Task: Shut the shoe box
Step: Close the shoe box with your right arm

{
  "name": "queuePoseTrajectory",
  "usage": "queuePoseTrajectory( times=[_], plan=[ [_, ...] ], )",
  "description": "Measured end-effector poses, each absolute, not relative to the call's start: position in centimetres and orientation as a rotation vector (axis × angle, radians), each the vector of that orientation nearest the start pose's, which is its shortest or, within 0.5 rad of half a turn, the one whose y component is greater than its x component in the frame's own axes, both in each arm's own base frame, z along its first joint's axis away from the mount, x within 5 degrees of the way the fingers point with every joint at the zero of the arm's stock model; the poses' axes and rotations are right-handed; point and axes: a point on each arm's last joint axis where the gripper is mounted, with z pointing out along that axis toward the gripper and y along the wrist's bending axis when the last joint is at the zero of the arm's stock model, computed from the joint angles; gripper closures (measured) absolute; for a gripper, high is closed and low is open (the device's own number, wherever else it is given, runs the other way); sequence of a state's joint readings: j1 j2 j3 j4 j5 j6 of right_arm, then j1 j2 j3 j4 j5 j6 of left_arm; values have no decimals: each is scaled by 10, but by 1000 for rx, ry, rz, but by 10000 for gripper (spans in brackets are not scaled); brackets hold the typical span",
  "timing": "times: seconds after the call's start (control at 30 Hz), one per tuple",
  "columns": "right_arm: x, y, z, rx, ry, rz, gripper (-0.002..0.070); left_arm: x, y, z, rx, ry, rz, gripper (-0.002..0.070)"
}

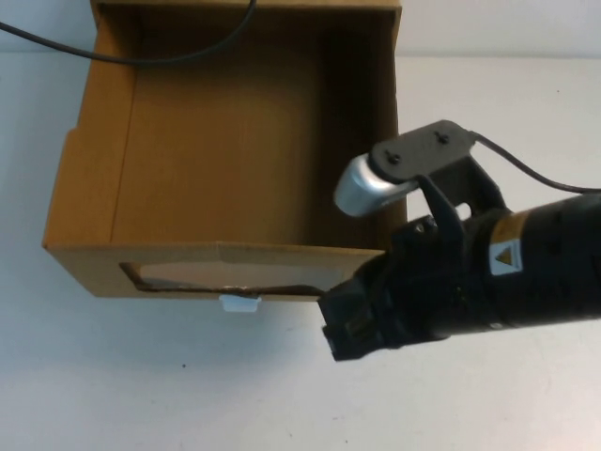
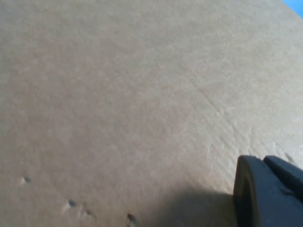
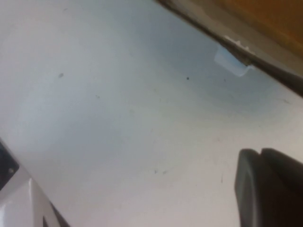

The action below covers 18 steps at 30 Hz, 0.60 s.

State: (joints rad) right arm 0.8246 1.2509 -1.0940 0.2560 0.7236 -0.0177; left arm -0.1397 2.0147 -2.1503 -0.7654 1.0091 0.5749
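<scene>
The shoe box (image 1: 84,178) is a brown cardboard drawer, open at the top and empty inside. Its front has a wide clear window (image 1: 207,277) with a small white pull tab (image 1: 239,303) below it. My right gripper (image 1: 340,331) is shut and empty, low over the table just off the front's right end and to the right of the tab. In the right wrist view the tab (image 3: 231,63) and the box front (image 3: 265,33) lie ahead of the right gripper (image 3: 261,153). My left gripper (image 2: 263,160) is shut, close against plain cardboard (image 2: 118,94); it is out of the high view.
A black cable (image 1: 169,52) crosses the box's far edge. The white table (image 1: 141,385) lies in front of and beside the box. A white and black machine part (image 3: 19,203) shows at the edge of the right wrist view.
</scene>
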Motion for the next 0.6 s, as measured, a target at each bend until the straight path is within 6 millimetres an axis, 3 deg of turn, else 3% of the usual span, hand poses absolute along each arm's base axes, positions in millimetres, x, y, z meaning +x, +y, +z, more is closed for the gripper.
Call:
queuePoseTrajectory(
  times=[0.27, 0.6],
  plan=[
    [195, 229, 345, -869, 2272, 615, 687, 444, -116, 396, 598, 2059, -708, 678],
    [213, 247, 339, -895, 2291, 572, 687, 444, -116, 396, 598, 2058, -708, 678]
  ],
)
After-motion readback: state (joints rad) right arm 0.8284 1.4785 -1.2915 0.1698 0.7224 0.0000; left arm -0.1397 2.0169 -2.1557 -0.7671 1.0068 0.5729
